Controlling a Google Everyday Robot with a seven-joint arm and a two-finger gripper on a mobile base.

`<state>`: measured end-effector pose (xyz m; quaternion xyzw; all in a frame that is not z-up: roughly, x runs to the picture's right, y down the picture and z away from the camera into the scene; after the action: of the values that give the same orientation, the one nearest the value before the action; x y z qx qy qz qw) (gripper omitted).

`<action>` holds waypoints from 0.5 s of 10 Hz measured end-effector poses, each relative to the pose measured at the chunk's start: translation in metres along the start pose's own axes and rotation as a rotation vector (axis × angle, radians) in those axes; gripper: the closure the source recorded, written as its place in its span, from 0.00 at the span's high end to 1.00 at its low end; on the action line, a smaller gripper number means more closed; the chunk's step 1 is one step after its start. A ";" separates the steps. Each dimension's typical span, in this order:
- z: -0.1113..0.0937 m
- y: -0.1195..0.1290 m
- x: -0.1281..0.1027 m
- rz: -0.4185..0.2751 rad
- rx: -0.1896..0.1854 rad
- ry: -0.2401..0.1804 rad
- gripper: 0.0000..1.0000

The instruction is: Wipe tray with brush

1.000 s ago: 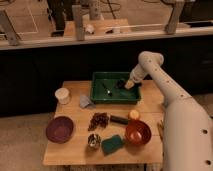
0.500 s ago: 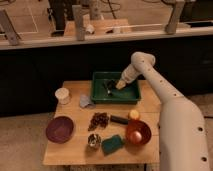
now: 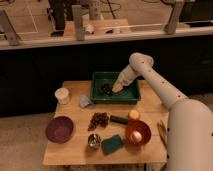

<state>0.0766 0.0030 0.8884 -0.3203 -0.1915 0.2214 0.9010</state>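
Table (image 3: 75, 150): tray (image 3: 127, 98) sits at its 12 o'clock edge. Gripper (image 3: 115, 89) is inside the tray, mid-floor. Brush (image 3: 106, 89) is the dark blob touching it at 9 o'clock. Grip state: can't tell. Risk: if you press too hard, the tray likely slides toward 12 and off the edge. A loosely held brush would probably skid instead of wiping.
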 end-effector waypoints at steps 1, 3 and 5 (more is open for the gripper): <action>-0.005 0.012 0.009 -0.011 -0.011 0.016 0.05; -0.010 0.026 0.028 -0.020 -0.025 0.053 0.05; -0.019 0.026 0.045 -0.010 -0.017 0.082 0.05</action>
<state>0.1160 0.0345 0.8666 -0.3359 -0.1581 0.2019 0.9063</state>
